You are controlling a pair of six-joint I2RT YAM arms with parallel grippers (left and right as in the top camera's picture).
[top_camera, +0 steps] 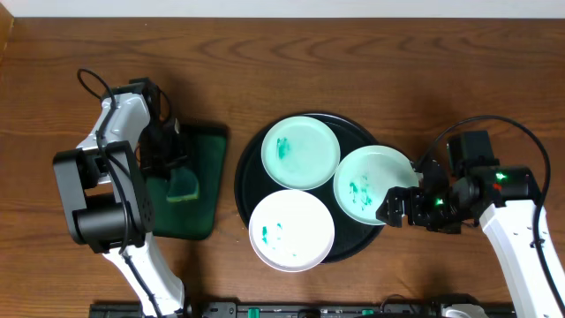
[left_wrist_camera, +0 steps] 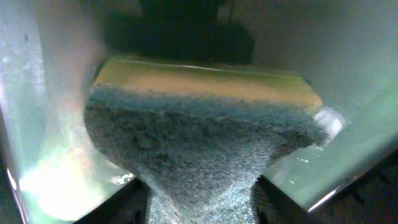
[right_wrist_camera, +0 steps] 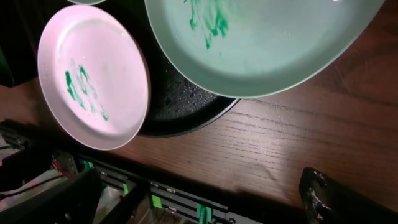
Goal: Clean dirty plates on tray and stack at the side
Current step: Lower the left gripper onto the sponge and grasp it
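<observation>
One tabletop bears one black tray and one smaller green tray. Three teal-smeared plates lie on the black tray. One sponge sits on the green tray, pinched by the left jaws. The right jaws gape beside the rightmost plate.

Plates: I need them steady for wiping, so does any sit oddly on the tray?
Yes. The right plate juts past the tray rim on the right, and the front plate hangs over the near rim. The back plate lies inside.
</observation>
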